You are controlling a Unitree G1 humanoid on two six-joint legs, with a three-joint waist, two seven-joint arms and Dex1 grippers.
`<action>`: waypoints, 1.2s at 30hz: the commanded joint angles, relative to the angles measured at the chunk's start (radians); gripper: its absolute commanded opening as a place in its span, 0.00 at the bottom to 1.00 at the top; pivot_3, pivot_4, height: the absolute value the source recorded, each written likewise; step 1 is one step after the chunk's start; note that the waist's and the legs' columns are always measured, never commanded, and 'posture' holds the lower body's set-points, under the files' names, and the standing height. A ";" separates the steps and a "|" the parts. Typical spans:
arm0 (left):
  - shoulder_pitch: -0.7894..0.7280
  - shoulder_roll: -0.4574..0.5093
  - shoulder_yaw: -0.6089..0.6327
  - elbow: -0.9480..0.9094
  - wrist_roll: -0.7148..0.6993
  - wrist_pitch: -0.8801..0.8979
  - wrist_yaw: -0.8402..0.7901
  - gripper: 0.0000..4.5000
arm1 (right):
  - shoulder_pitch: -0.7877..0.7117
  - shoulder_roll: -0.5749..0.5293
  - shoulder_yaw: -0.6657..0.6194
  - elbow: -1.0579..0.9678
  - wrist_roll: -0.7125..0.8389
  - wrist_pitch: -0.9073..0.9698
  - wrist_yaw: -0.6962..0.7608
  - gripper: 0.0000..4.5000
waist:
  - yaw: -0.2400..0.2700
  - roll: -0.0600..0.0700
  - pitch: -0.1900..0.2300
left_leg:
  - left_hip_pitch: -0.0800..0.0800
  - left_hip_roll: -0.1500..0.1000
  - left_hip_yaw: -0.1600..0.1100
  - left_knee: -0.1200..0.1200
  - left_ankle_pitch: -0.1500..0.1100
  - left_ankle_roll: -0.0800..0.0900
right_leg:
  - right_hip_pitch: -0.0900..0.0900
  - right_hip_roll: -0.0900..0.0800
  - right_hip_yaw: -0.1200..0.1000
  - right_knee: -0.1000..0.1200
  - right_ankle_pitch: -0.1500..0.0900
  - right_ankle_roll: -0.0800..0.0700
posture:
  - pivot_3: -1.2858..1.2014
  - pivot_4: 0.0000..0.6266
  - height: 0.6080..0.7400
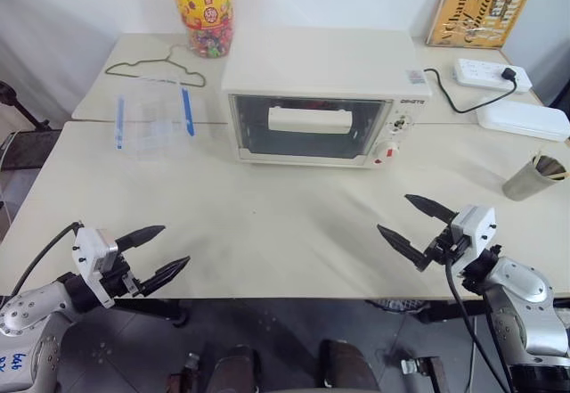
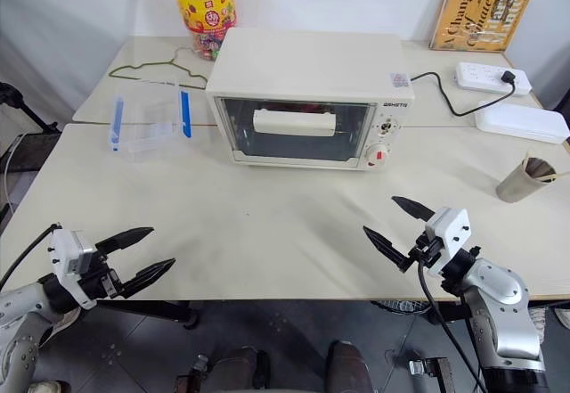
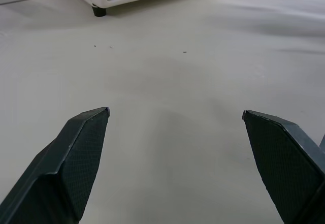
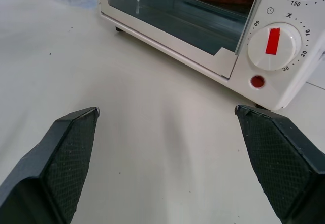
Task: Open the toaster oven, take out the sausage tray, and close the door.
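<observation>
Faintly, the toaster oven [image 4: 269, 41] dial reads 60, 150, 20, 30.

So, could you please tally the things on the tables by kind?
Oven: 1
Candy jar: 1
Hanger: 1
Clear box: 1
Book: 1
Power strip: 1
White case: 1
Cup: 1
Total: 8
</observation>
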State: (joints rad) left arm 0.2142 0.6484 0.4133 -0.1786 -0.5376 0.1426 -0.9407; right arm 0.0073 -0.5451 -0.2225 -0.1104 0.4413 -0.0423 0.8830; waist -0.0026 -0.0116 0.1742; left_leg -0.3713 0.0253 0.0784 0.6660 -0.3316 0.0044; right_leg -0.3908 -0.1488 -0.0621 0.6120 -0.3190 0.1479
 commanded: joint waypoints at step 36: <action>-0.313 -0.009 -0.017 -0.088 -0.343 0.368 0.068 0.99 | -0.625 0.111 0.218 0.078 0.111 0.350 0.133 1.00 | -0.032 0.000 0.000 | 0.000 0.004 0.012 0.002 -0.002 -0.001 | -0.006 0.000 -0.010 0.005 0.001 -0.001 | 0.52 0.24 1.00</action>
State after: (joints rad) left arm -0.0987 0.6417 0.3744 -0.2298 -0.8592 0.5109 -0.8785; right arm -0.6106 -0.4327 -0.0248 0.0374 0.5352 0.3116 0.9810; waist -0.0345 -0.0111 0.1746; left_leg -0.3712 0.0293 0.0907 0.6674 -0.3335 0.0037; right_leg -0.3971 -0.1485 -0.0717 0.6174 -0.3183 0.1465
